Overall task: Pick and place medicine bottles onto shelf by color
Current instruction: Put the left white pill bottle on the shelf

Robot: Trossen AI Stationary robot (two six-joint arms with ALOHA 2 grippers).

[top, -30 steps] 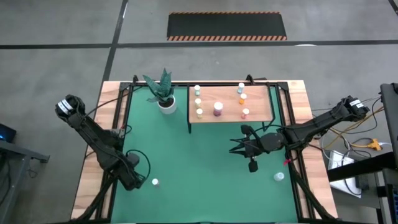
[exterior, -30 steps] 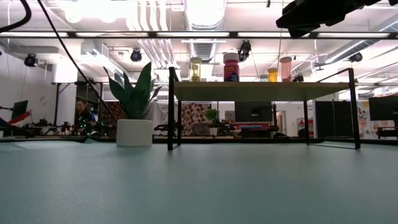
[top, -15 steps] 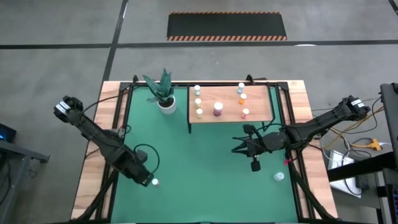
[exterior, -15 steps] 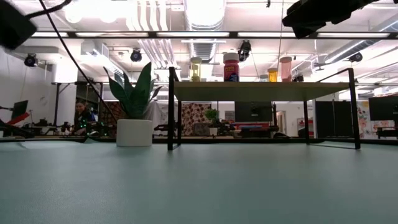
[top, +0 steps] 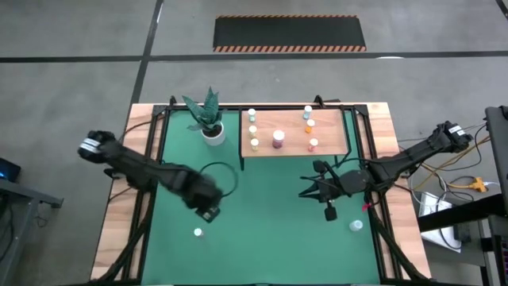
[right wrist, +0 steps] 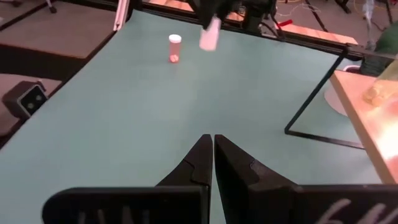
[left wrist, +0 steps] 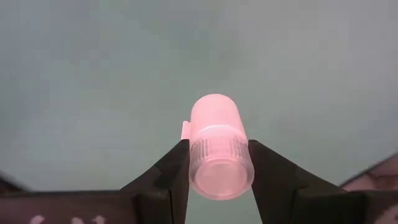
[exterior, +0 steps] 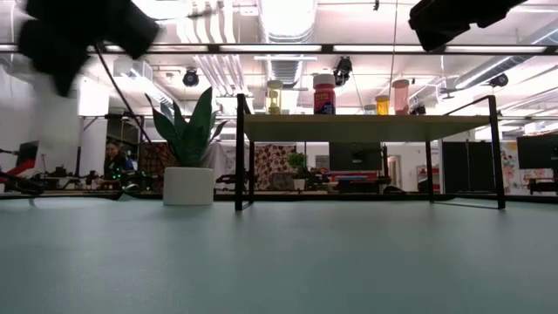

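My left gripper (top: 209,211) hangs above the green mat's left middle, shut on a pale pink bottle (left wrist: 214,134). That bottle also shows in the right wrist view (right wrist: 210,34). A white-capped bottle (top: 198,232) stands on the mat just nearward of it. A teal bottle (top: 355,226) stands near the mat's right edge. The shelf (top: 337,137) at the far right carries yellow bottles (top: 253,129) on its left, a larger magenta one (top: 279,139) in the middle, and teal and orange ones (top: 309,125) on its right. My right gripper (right wrist: 212,146) is shut and empty, in front of the shelf (top: 306,191). My left gripper pinches the pink bottle between its two fingers (left wrist: 173,171) at the ridged cap end (left wrist: 221,163). The fingers come from above and lie along the bottle. Its body (left wrist: 213,115) sticks out past the fingertips, lifted clear of the mat.
A white pot with a green plant (top: 211,127) stands at the mat's far left, beside the shelf's black legs (exterior: 240,153). Wooden strips and black frame bars (top: 151,151) border the mat. Open mat (top: 262,214) lies between the two grippers.
My left gripper has risen from the mat's near left corner and swung toward the table's right and far side, carrying the pink bottle. In the low view it now looms at the upper left. The standing bottle beside it stayed put.
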